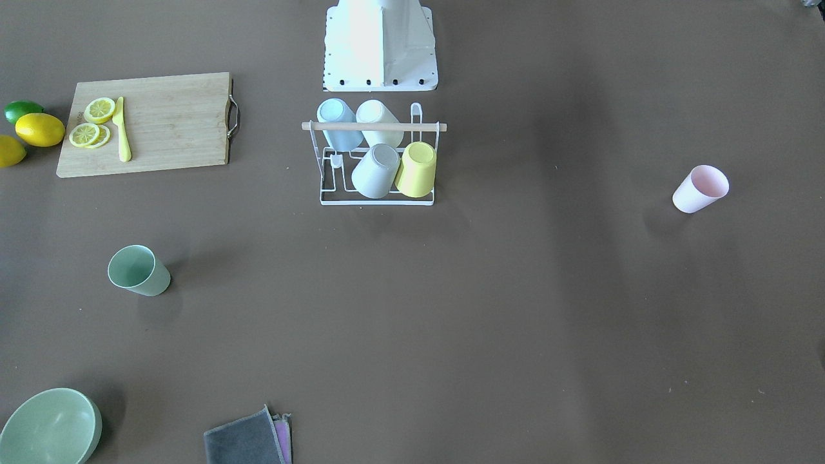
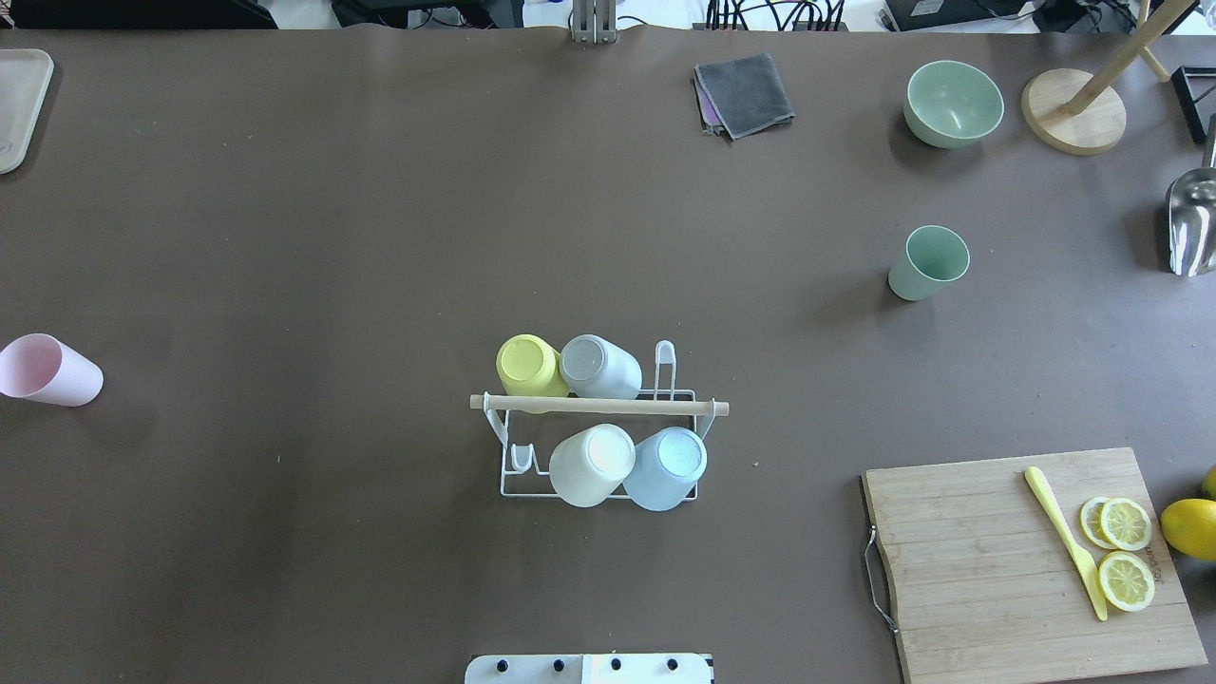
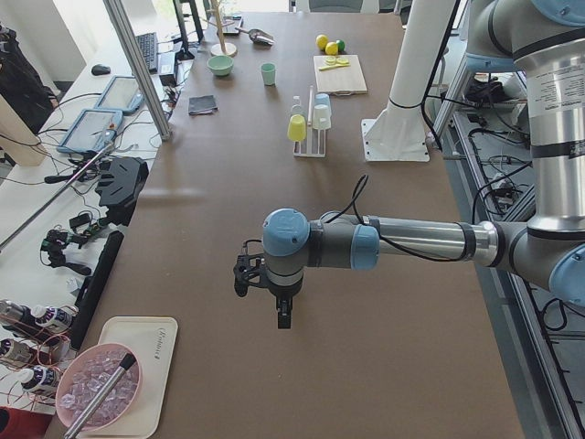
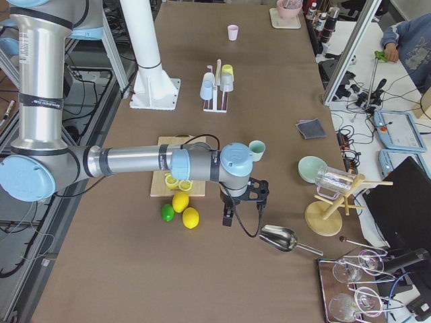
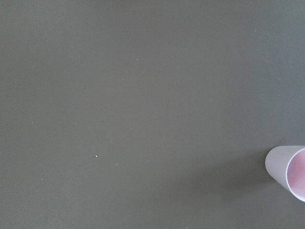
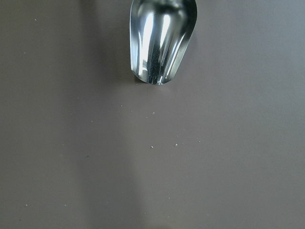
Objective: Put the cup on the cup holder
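Note:
The white wire cup holder (image 2: pixel 598 406) with a wooden rod stands mid-table near the robot base; it also shows in the front view (image 1: pixel 374 126). It carries several upturned cups: yellow (image 2: pixel 528 364), grey (image 2: pixel 598 366), white (image 2: pixel 591 463) and blue (image 2: pixel 668 465). A pink cup (image 2: pixel 47 370) stands far left and shows at the left wrist view's edge (image 5: pixel 288 169). A green cup (image 2: pixel 928 261) stands at the right. My left gripper (image 3: pixel 281 313) and right gripper (image 4: pixel 229 217) show only in side views, so I cannot tell if they are open.
A wooden cutting board (image 2: pixel 988 570) with lemon slices and a yellow knife lies front right, with lemons (image 2: pixel 1187 527) beside it. A green bowl (image 2: pixel 953 103), a grey cloth (image 2: pixel 746 93), a metal scoop (image 6: pixel 161 38) and a wooden stand (image 2: pixel 1073 114) sit far right.

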`<state>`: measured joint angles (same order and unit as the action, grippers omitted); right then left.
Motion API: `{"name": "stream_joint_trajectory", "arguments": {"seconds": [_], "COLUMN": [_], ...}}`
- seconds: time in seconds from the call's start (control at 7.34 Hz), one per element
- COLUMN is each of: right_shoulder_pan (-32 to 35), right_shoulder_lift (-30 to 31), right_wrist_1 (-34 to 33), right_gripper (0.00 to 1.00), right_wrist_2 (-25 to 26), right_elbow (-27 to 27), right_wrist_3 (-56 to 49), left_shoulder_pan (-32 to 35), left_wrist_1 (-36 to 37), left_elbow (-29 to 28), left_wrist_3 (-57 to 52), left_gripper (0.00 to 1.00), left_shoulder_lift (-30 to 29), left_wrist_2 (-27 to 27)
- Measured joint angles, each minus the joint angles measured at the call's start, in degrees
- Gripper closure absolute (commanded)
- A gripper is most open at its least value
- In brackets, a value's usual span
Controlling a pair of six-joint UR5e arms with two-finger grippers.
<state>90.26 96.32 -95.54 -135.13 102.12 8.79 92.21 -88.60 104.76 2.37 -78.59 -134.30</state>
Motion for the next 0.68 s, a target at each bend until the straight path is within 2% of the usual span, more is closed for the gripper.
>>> {"name": "stream_joint_trajectory", "arguments": {"seconds": [0.68], "right_shoulder_pan": [-2.6], "right_shoulder_lift": [0.4], "right_wrist_1": [0.4], "right_gripper": [0.00], "right_wrist_2": [1.8], "right_elbow": [-0.2], "right_wrist_3": [-1.3], "left_shoulder_pan": [-0.1], "left_wrist_1": [0.0], "left_elbow": [0.1], "left_wrist_3": [0.0], "left_gripper": [0.02], "left_shoulder_lift": [-0.2], "left_wrist_2": [0.0]}}
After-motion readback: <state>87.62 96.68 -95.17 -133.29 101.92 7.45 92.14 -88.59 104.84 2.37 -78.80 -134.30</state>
